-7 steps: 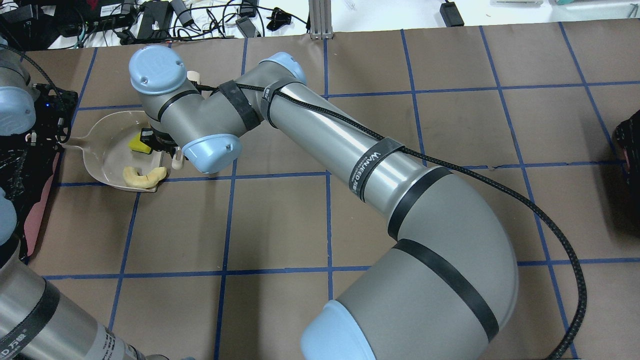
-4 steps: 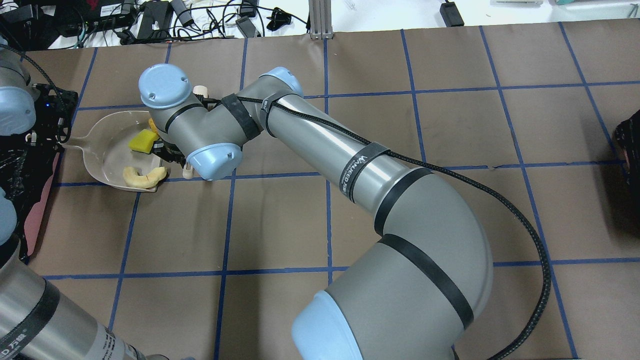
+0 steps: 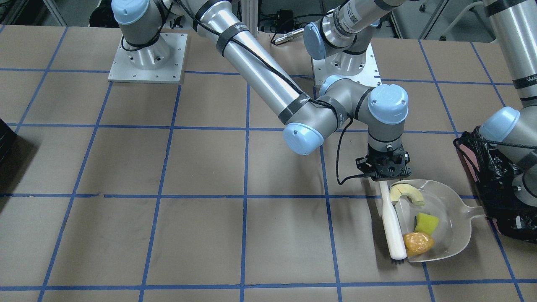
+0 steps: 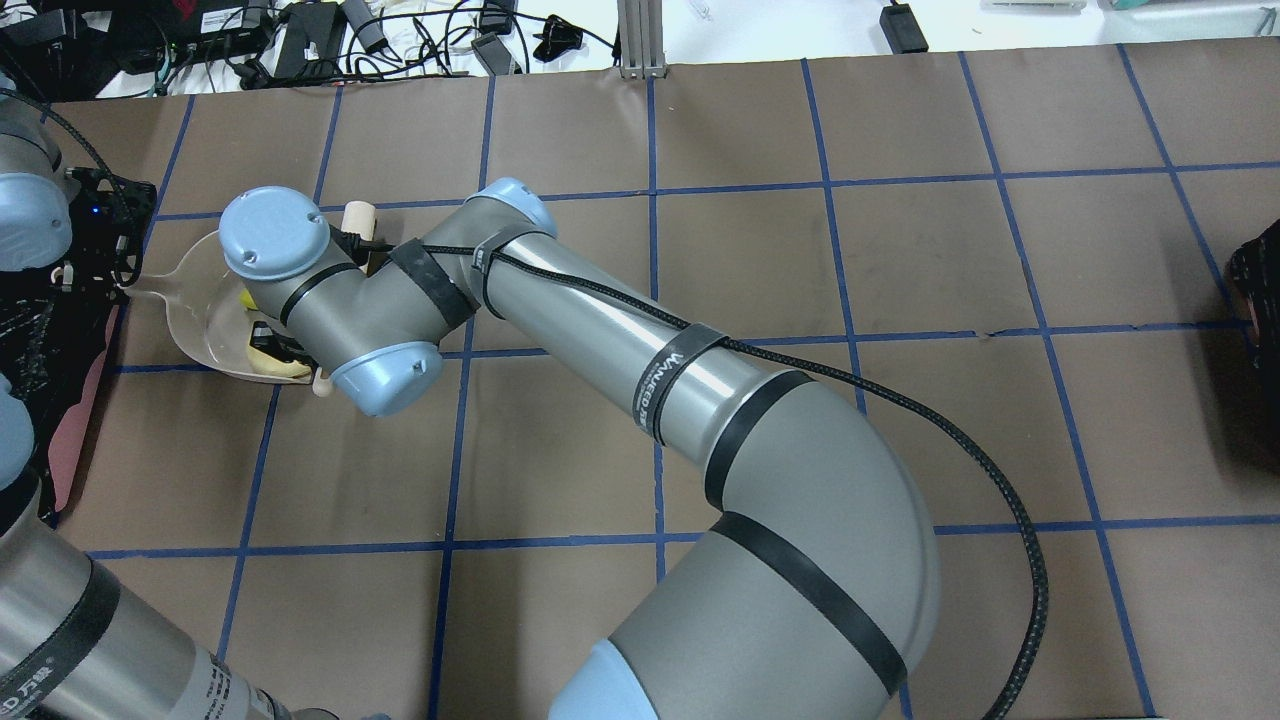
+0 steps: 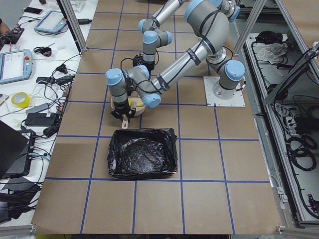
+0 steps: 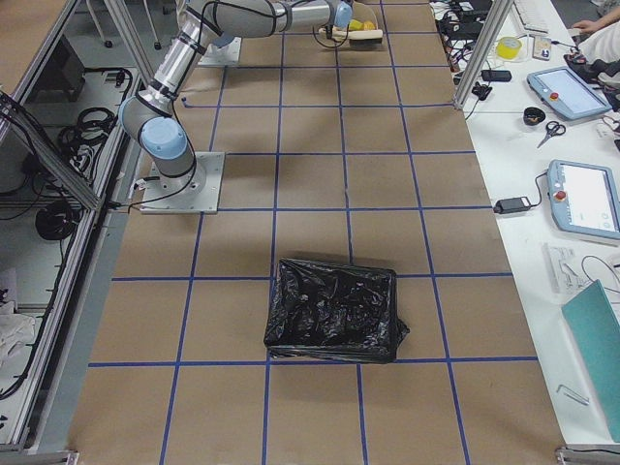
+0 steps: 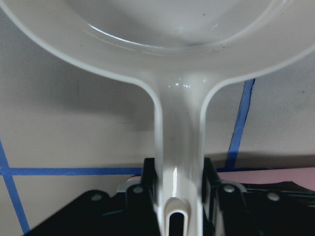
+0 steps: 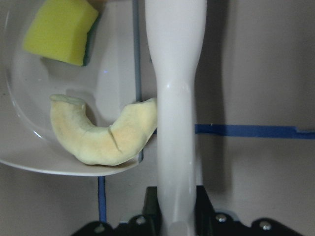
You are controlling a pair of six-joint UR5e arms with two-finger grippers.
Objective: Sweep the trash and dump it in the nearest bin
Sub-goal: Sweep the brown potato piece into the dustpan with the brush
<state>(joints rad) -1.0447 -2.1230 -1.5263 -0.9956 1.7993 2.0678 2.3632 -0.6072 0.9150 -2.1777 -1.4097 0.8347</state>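
Observation:
The white dustpan lies on the table with the trash in it: the cream crescent, the yellow-green wedge and the orange-brown lump. My right gripper is shut on the white brush handle, which lies along the pan's open edge. The right wrist view shows the handle touching the crescent, with the wedge behind. My left gripper is shut on the dustpan handle. The bin, pinkish-red with a black bag, stands right behind the left gripper.
In the overhead view my right forearm crosses the table and its wrist hides most of the dustpan. The bin shows whole in the exterior left view. Another black-bagged container stands at the table's far right end.
My right wrist has moved left and toward the robot over the dustpan, carrying the brush along. The wedge and crescent are now mostly hidden under it. The dustpan and left gripper have stayed put.

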